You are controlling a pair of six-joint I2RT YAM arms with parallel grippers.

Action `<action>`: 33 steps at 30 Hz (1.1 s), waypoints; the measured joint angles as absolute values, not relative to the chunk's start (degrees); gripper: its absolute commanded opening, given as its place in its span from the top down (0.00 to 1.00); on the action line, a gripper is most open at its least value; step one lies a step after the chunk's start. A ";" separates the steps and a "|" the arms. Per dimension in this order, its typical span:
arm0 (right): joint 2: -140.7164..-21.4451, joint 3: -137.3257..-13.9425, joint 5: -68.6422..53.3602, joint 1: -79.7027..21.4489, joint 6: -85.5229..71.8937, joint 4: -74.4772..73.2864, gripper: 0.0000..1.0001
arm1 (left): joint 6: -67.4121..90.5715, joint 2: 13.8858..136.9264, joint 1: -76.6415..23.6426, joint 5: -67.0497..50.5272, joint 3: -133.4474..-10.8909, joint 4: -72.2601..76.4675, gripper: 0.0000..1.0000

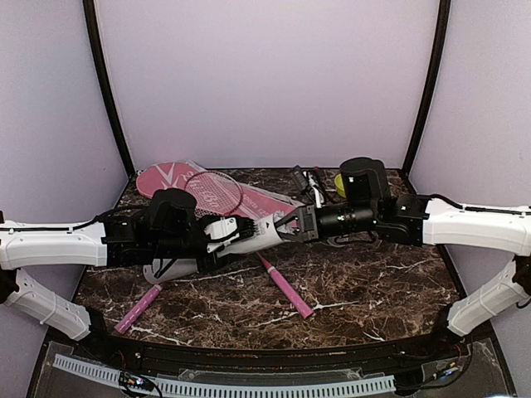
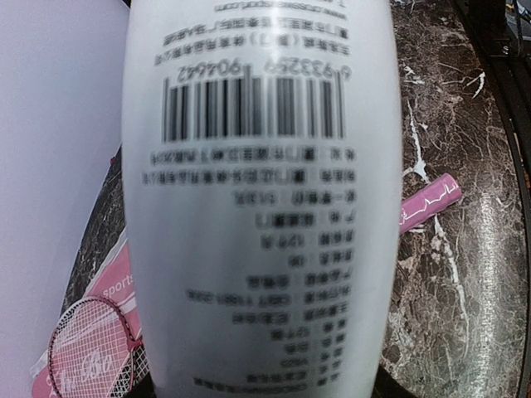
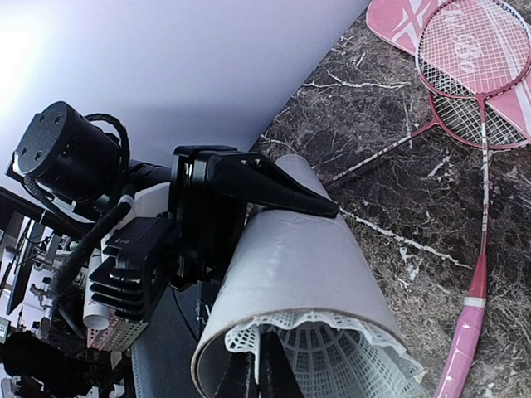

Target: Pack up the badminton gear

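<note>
My left gripper (image 1: 226,232) is shut on the white tube (image 1: 249,235) and holds it tilted above the table; the tube's printed side fills the left wrist view (image 2: 257,207). My right gripper (image 1: 288,225) is at the tube's open mouth (image 3: 307,274). Its fingertips (image 3: 249,377) pinch the rim of a white net-skirted shuttlecock (image 3: 357,361) that sits partly inside the mouth. Two rackets (image 1: 211,192) lie with their heads (image 3: 473,50) on the pink cover (image 1: 162,178), and their pink handles (image 1: 288,292) point toward the front.
The second racket handle (image 1: 137,308) lies front left. A lime-green bowl (image 1: 340,182) stands at the back, behind my right arm. The dark parts beside it are my right gripper's camera and cable. Walls close the back and sides.
</note>
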State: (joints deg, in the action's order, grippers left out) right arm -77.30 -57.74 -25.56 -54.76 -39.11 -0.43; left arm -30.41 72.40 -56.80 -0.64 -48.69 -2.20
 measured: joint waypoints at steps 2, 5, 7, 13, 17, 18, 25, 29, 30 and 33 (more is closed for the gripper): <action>-77.97 -57.74 -26.02 -54.78 -39.13 0.49 1.00 | -30.41 72.40 -56.80 -0.67 -48.69 -2.20 0.45; -79.40 -57.76 -26.79 -54.76 -39.13 1.69 1.00 | -30.48 72.40 -56.80 -0.86 -48.69 -2.33 0.45; -80.31 -57.87 -27.24 -54.76 -39.13 2.13 1.00 | -30.65 72.40 -56.80 -1.04 -48.69 -2.70 0.45; -81.69 -58.50 -27.81 -54.76 -39.05 2.63 0.96 | -30.83 72.40 -56.80 -1.23 -48.69 -2.94 0.45; -81.67 -58.63 -27.44 -54.74 -38.28 2.13 0.76 | -30.94 72.40 -56.80 -1.26 -48.69 -2.87 0.45; -81.52 -58.76 -27.16 -54.72 -38.00 1.61 0.71 | -30.96 72.40 -56.80 -1.21 -48.69 -2.79 0.45; -74.67 -59.02 -24.64 -52.36 -34.72 -6.26 0.43 | -30.61 72.42 -56.90 0.25 -48.69 -1.45 0.45; -67.35 -58.24 -23.05 -48.38 -32.97 -9.54 0.36 | -30.30 72.42 -56.90 1.61 -48.69 -0.78 0.45; -65.78 -57.78 -22.33 -47.18 -32.88 -9.93 0.36 | -30.22 72.42 -56.90 1.89 -48.69 -0.75 0.45; -62.67 -56.34 -19.25 -43.27 -32.77 -11.66 0.39 | -30.11 72.44 -56.90 2.98 -48.69 -0.67 0.45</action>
